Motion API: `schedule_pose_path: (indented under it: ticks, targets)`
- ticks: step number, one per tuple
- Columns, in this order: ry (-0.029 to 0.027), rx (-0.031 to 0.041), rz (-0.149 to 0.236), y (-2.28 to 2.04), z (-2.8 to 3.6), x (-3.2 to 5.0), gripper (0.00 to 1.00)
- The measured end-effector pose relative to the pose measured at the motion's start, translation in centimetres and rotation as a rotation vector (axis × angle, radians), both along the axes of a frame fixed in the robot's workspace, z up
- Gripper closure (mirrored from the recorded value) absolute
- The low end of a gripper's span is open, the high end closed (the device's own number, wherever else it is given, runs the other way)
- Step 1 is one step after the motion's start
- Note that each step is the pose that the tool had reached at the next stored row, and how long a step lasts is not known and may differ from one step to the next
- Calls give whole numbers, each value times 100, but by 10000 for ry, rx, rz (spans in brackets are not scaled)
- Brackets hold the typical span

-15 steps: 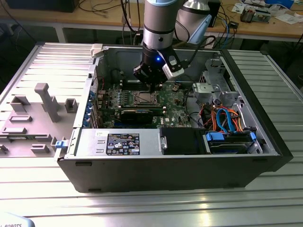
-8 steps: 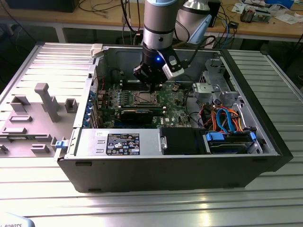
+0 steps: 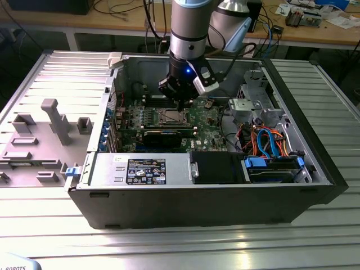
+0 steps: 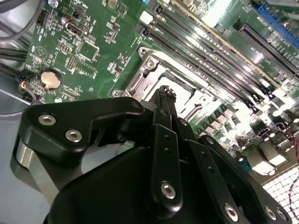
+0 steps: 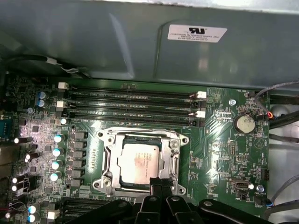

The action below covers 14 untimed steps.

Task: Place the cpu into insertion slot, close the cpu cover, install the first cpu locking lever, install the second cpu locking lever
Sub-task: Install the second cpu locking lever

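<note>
The chip [image 5: 138, 161] had a dull grey metal top, its cover frame [image 5: 174, 161] was shiny bare metal, the circuit board [image 5: 219, 154] looked glossy green, and the gripper [image 4: 164, 93] was smooth matt black with bright screws.

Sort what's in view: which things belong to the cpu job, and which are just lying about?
Job: cpu in its socket; cpu cover framing it; gripper at its edge.
Lying about: memory slots; coin battery; blue cables; grey fixtures.

Little legible text, most labels too small
</note>
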State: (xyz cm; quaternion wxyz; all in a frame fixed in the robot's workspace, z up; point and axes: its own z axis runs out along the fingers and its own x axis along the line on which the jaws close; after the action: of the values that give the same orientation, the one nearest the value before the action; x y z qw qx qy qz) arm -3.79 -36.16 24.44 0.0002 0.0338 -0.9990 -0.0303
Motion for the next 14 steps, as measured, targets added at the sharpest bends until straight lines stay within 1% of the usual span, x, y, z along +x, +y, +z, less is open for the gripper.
schedule_pose_path:
  ticks: [1,2,3,5,14]
  targets:
    - [-1,1,0,-16,-1,0,89]
    - [-1,1,0,-42,-1,0,89]
    - [-1,0,0,-77,-1,0,89]
    - [-1,1,1,-97,-1,0,89]
    - [0,0,0,-105,-1,0,89]
